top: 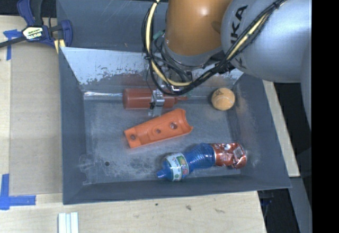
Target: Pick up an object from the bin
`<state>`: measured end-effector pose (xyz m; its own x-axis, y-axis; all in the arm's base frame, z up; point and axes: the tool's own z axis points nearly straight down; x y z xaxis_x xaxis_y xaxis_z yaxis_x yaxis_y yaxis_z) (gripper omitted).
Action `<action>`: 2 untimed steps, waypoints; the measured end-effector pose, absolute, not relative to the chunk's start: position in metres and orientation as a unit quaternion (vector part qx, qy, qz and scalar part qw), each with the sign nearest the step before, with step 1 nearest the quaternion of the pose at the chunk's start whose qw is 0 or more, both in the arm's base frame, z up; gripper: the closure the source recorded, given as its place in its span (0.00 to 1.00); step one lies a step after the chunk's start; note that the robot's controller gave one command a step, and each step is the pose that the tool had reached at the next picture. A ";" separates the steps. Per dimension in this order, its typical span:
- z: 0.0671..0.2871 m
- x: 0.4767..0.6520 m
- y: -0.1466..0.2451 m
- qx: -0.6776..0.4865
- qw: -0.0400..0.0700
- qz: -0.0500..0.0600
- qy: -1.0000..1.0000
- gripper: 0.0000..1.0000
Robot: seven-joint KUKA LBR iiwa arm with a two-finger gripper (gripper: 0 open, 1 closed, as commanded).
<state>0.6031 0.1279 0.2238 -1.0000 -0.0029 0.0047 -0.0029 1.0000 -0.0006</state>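
My gripper (157,101) is low at the back of the bin, under the orange dome. It is down on a dark red cylindrical thing (139,98) that lies crosswise along the back wall, and it covers the spot where the thick left part meets the thinner right end. Just in front lies a flat orange plastic piece with holes (158,129), tilted up to the right. To the gripper's right sits a small tan ball (223,98).
A blue bottle and a crushed red can lie along the front wall, right of centre. The arm and its cables hang over the bin's back right. Bare floor lies at the left of the bin.
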 end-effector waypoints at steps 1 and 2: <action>0.229 0.605 0.127 0.000 -0.002 0.000 -1.000 0.00; 0.141 0.591 0.082 0.080 0.000 0.000 -0.997 0.00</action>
